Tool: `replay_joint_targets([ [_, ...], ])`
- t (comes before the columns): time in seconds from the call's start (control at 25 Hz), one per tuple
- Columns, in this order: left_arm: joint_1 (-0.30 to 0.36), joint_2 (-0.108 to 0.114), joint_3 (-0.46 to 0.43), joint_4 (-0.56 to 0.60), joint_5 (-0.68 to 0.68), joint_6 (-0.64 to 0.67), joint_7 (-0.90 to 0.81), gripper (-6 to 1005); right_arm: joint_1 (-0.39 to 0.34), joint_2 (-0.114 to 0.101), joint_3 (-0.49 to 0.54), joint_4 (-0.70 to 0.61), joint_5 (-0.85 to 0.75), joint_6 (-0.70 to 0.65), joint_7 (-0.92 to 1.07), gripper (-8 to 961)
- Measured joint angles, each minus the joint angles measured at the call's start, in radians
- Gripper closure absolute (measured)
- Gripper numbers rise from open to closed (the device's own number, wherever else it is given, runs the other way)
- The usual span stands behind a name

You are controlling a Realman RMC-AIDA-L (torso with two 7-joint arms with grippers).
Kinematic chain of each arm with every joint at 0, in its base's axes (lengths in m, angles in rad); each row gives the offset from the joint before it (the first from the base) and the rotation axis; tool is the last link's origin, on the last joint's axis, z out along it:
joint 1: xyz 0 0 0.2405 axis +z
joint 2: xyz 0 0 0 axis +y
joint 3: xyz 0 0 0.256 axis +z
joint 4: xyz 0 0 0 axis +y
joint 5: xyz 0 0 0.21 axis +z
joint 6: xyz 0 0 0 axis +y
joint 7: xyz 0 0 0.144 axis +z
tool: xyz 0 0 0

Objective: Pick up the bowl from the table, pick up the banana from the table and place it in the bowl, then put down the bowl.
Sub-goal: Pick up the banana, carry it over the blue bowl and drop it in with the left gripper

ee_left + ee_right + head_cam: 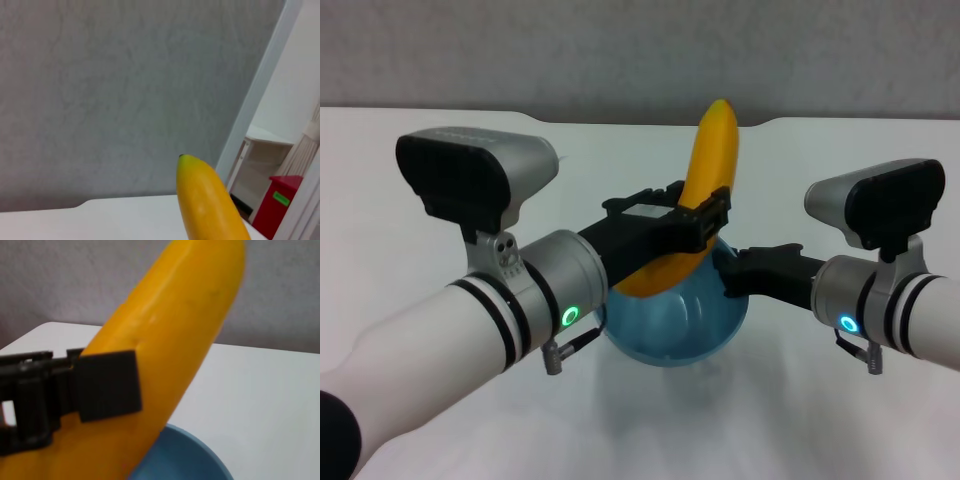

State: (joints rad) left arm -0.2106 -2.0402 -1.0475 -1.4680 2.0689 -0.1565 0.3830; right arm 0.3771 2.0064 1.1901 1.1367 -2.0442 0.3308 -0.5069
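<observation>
The yellow-orange banana [705,190] stands steeply tilted, its lower end above the light-blue bowl [675,325] and its tip pointing up. My left gripper [695,225] is shut on the banana's middle, over the bowl. My right gripper [725,270] grips the bowl's right rim and holds it just above the white table [420,170]. In the left wrist view only the banana's upper end [207,205] shows. The right wrist view shows the banana [190,315], one finger [107,385] of the left gripper on it, and the bowl's rim [185,460] below.
A grey wall stands behind the table's far edge, which has a shallow notch [660,124]. The left wrist view shows a white shelf [267,137] and a red bin [277,202] off beyond the table.
</observation>
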Motion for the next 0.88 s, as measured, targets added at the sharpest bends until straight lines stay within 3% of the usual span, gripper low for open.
replay_joint_targets([
  [0.44, -0.019, 0.002, -0.004, 0.012, -0.164, -0.032, 0.006, 505, 0.001, 0.001, 0.003, 0.000, -0.002, -0.005, -0.012, 897],
  [0.88, -0.089, 0.001, -0.020, 0.170, -0.246, -0.030, 0.020, 504, -0.001, 0.002, 0.001, 0.011, -0.002, -0.006, -0.014, 895],
])
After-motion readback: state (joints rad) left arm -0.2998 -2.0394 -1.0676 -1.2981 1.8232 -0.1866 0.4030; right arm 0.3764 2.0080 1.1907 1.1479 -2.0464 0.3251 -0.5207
